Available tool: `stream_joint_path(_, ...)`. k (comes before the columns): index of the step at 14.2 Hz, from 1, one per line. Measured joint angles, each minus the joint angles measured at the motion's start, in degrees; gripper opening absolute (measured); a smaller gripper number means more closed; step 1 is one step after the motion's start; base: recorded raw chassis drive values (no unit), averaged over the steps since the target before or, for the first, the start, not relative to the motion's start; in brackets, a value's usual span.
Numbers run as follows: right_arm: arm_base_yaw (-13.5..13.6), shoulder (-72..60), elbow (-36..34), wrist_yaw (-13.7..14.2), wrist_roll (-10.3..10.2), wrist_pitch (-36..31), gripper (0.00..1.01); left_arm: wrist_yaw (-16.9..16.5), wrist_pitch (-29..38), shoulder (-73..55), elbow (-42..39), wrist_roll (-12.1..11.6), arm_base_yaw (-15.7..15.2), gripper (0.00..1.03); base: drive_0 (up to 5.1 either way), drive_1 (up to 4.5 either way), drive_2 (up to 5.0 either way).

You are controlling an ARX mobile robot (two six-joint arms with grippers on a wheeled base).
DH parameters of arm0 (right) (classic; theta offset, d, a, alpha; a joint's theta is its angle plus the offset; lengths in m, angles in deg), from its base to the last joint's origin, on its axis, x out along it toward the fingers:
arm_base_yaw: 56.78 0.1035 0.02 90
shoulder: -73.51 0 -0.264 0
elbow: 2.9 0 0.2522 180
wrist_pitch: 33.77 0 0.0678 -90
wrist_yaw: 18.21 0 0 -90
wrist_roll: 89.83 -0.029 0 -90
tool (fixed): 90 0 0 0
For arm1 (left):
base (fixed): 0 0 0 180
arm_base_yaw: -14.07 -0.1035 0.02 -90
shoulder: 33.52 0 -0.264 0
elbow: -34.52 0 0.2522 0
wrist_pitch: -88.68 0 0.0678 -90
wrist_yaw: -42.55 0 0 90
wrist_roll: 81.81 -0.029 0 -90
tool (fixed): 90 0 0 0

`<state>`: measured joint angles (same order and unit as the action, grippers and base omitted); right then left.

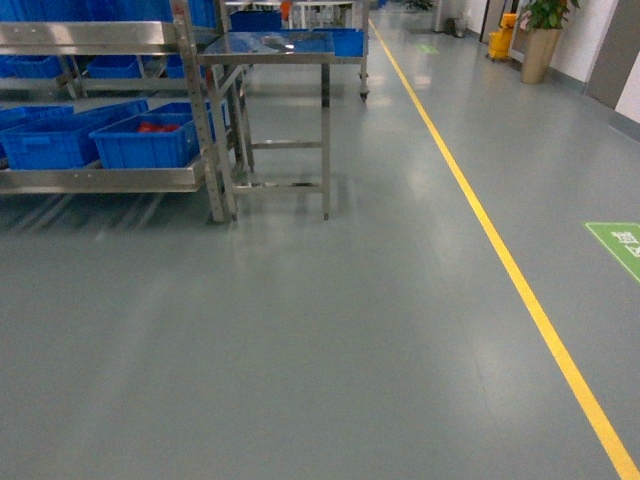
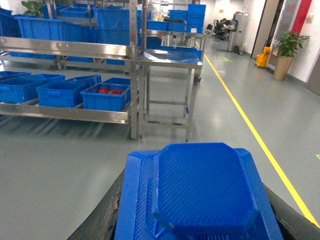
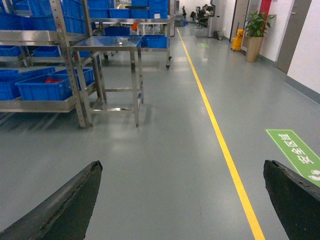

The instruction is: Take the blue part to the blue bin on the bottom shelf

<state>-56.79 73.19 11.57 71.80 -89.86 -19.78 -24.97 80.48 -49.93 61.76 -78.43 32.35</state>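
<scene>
The blue part point(image 2: 200, 192) fills the lower half of the left wrist view: a moulded blue plastic piece with a fine ribbed texture, a raised octagonal upper face on a wider stepped base, and a small tab at its lower left edge. It sits between the dark fingers point(image 2: 97, 222) of the left gripper point(image 2: 197, 220), which is closed on it from both sides, held above the grey floor point(image 1: 330, 330) and well apart from the rack. The right gripper point(image 3: 182, 200) is open, its two dark fingers point(image 3: 65, 205) spread wide with only floor between them. Neither gripper shows in the head view. The bottom shelf point(image 1: 100, 180), a shiny steel level with a raised front lip, lies at the far left of the head view and carries a row of blue bins point(image 1: 50, 140); the blue bin point(image 1: 148, 142) nearest the rack's upright post holds red items point(image 1: 158, 127). An upper shelf point(image 2: 65, 48) above it carries more blue bins. Just beside the rack to the right stands a steel surface point(image 1: 270, 48) on four legs with a low crossbar, its blue-tinted top reflecting light. A yellow floor line point(image 1: 480, 210) runs away to the right, with a green floor marking point(image 1: 620, 245) beyond it. A potted plant point(image 1: 545, 35) and a yellow mop bucket point(image 1: 503, 38) stand far off by the right wall. Open floor lies between the robot and the rack.
</scene>
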Motion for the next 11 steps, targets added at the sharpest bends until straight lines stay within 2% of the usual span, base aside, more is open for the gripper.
stream_joint_path(11, 0.00, 0.00, 0.00, 0.00, 0.00, 0.11, 0.98, 0.00, 0.09, 0.02, 0.00, -0.35, 0.00, 0.44, -0.1, 4.06, -4.2)
